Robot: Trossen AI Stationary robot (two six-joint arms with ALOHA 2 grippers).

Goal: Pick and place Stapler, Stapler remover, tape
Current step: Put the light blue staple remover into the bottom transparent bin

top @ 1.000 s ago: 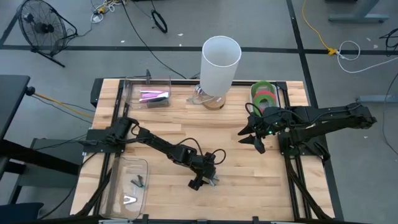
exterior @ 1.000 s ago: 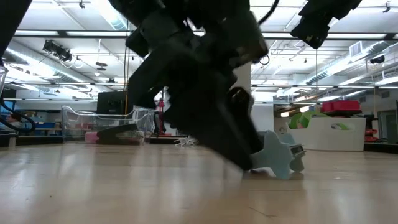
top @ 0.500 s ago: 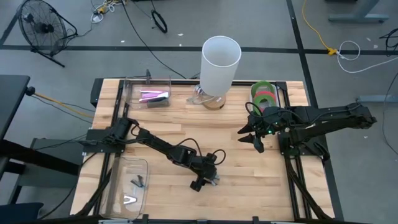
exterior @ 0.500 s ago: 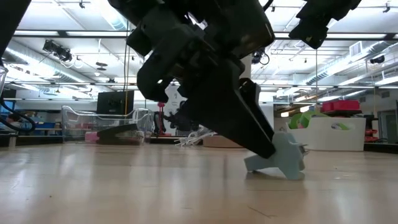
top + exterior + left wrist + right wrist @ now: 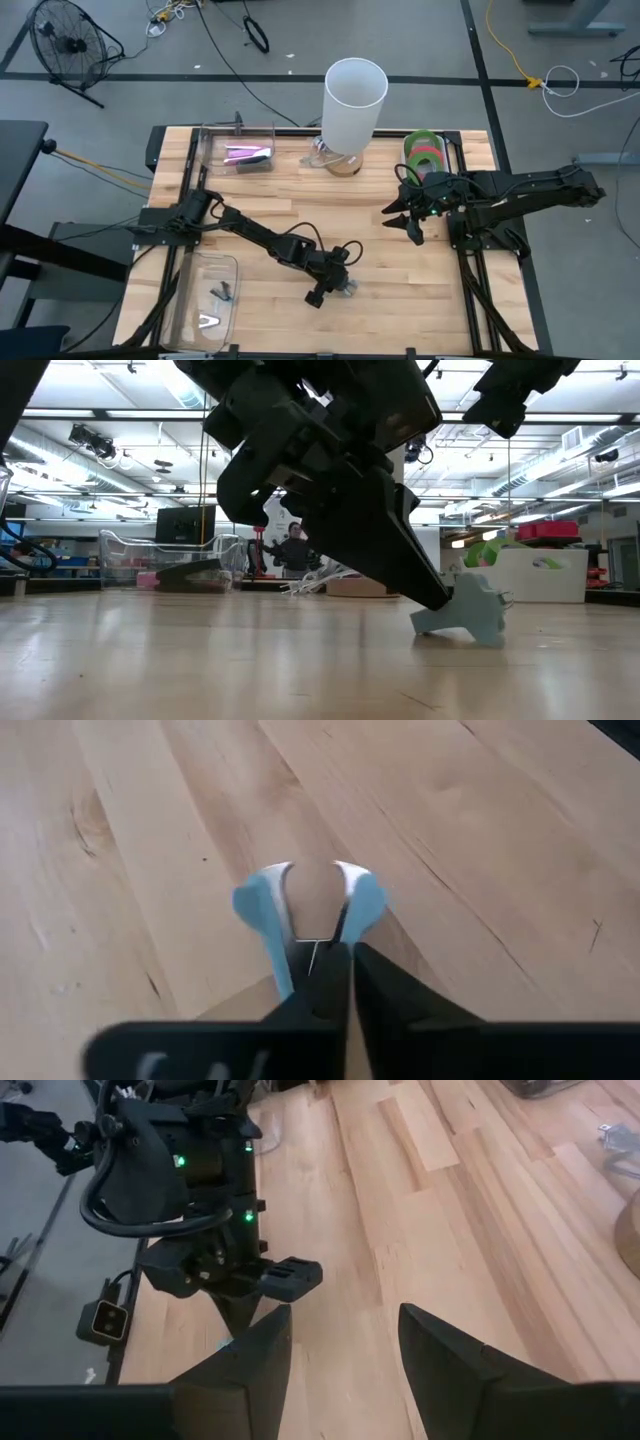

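Grip security matters most now: with the left gripper [image 5: 330,290] pinched on the blue staple remover [image 5: 310,915] low over the table's [image 5: 400,290] near middle, lift straight before carrying; right gripper [image 5: 408,213] waits open, well apart.

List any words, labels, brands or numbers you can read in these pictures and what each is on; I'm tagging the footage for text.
No text can be read in any view.
The white cylinder, the blue staple remover gripped by the left gripper and the tape rings show no legible marking.
A faint pale mark at the lower edge of the left wrist view is too blurred to read.
Shapes in the room behind the table are too small to read.
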